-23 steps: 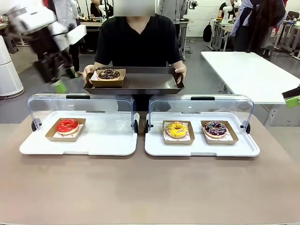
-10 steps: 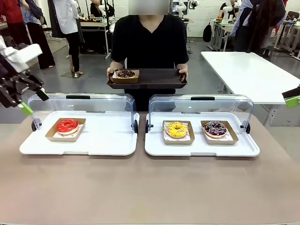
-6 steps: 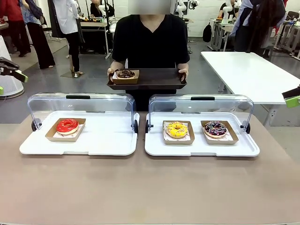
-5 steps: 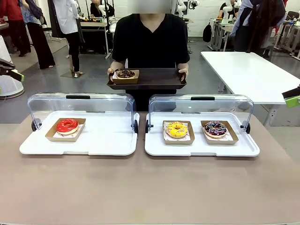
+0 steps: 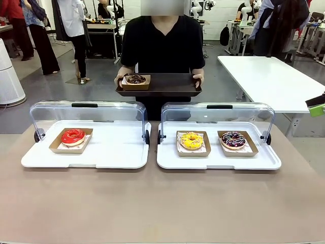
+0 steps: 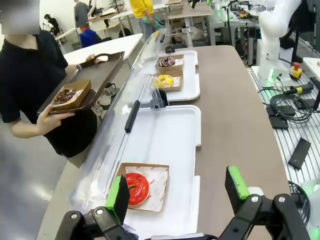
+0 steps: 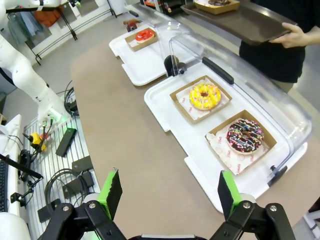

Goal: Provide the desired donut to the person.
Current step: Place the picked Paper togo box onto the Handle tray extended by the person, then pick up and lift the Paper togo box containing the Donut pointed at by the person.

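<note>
- A brown table (image 5: 162, 203) fills the near ground. Two white trays lie side by side on it, the left tray (image 5: 117, 155) and the right tray (image 5: 218, 161), each with a clear lid (image 5: 86, 114) standing up along its far edge.
- The left tray holds a red donut (image 5: 73, 136) in a cardboard box. The right tray holds a yellow donut (image 5: 191, 140) and, beside it, a dark sprinkled donut (image 5: 233, 139), each in its own box.
- Beyond the table the person (image 5: 162, 46) holds a dark serving tray (image 5: 167, 86) at both ends. The chocolate donut (image 5: 135, 79) sits in its box at one end of it — off the table, well apart from both grippers.
- The room behind has a grey floor, a white side table (image 5: 269, 76), a white cylinder (image 5: 7, 76) at the left and other people farther off.
- In the left wrist view, the left gripper (image 6: 177, 189) hangs above the red donut's end of the table, pads wide apart with nothing between them. This view adds a white arm base (image 6: 272, 35) and cables (image 6: 290, 107) on a slatted rack beside the table.
- In the right wrist view, the right gripper (image 7: 169, 192) hangs over the table near the sprinkled donut — jaws spread, empty.
- In the front view, one green pad (image 5: 317, 109) pokes in at the right edge.
</note>
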`<move>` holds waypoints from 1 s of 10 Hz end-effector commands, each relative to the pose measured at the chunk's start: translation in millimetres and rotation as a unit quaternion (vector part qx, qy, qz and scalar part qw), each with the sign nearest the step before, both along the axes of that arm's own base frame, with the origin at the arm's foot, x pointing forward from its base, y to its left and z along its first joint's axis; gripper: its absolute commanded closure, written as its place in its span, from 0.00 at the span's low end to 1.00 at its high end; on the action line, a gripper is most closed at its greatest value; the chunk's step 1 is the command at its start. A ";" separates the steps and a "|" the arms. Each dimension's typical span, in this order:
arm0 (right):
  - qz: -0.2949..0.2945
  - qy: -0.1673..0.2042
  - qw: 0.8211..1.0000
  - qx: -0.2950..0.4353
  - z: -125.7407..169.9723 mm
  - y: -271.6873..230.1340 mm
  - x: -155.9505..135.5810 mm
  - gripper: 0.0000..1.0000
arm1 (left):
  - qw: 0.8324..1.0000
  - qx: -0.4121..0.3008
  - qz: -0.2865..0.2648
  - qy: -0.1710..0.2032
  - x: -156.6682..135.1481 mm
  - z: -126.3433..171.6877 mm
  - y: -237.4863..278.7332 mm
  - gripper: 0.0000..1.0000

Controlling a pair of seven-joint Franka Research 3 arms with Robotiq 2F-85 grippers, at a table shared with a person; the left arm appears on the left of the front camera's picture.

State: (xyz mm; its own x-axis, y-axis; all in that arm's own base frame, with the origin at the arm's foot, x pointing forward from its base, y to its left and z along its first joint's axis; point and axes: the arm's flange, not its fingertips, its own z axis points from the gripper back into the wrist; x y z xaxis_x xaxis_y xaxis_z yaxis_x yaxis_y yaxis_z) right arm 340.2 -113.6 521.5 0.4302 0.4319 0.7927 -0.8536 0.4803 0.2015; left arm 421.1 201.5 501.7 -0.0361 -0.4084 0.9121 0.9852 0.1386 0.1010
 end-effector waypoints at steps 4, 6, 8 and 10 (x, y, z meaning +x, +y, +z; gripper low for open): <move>0.004 -0.010 1.000 0.015 0.0 -0.2 2.8 0.00 | 1.000 -0.001 0.000 0.001 -2.0 -1.3 -1.8 0.00; 0.004 -0.010 1.000 0.015 0.0 -0.2 2.8 0.00 | 1.000 -0.001 0.000 0.001 -2.0 -1.3 -1.8 0.00; 0.004 -0.010 1.000 0.015 0.0 -0.2 2.8 0.00 | 1.000 -0.001 0.000 0.001 -2.0 -1.3 -1.8 0.00; 0.004 -0.010 1.000 0.015 0.0 -0.2 2.8 0.00 | 1.000 -0.001 0.000 0.001 -2.0 -1.3 -1.8 0.00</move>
State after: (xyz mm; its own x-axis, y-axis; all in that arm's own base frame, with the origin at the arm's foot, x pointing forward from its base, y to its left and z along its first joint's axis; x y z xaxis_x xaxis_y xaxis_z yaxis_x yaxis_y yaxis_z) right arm 340.2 -113.6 521.5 0.4301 0.4319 0.7927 -0.8537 0.4802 0.2015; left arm 419.2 198.9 499.3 -0.0324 -0.4062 0.9132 0.9859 0.1370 0.0960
